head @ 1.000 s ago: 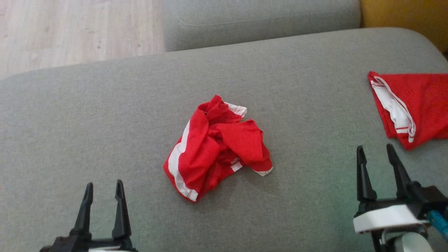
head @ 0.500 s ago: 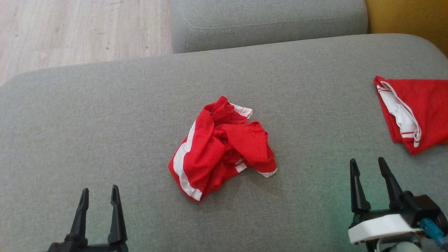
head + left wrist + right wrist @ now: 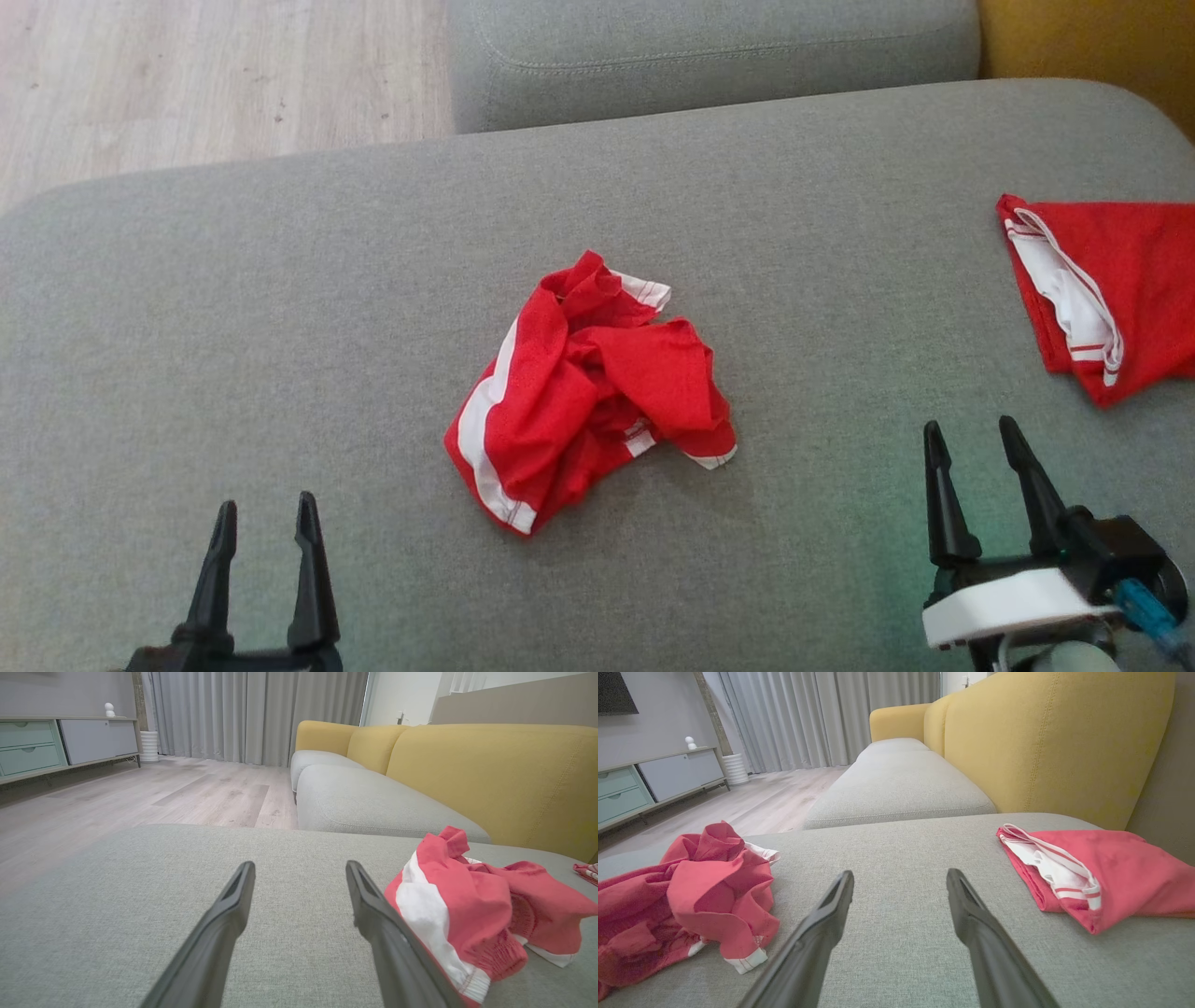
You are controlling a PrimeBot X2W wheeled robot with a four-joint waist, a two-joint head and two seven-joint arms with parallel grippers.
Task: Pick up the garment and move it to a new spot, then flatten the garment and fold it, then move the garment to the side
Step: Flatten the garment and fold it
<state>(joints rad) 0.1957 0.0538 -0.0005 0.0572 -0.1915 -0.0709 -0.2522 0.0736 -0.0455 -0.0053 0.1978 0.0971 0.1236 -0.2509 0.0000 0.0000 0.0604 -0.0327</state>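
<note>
Folds of the crumpled red garment with white stripes (image 3: 588, 392) bunch over one another, so its cut and its inner layers cannot be made out. It lies near the middle of the wide grey fabric sofa cushion (image 3: 280, 327), touching neither gripper. In the left wrist view its near corner is hidden behind one dark finger. A second red garment with white trim (image 3: 1111, 289) lies flatter at the cushion's right end, well apart from the heap and cut off by the head view's right edge. The left gripper (image 3: 266, 504) is at the lower left, to the near left of the heap; its fingers are spread with nothing between them, and its body is cut off at the bottom edge. The right gripper (image 3: 971, 427) is at the lower right, just short of the second garment, fingers likewise spread and empty, pointing away over the cushion. Beyond lie a pale wooden floor (image 3: 187, 75) and a yellow backrest (image 3: 1083, 47).
</note>
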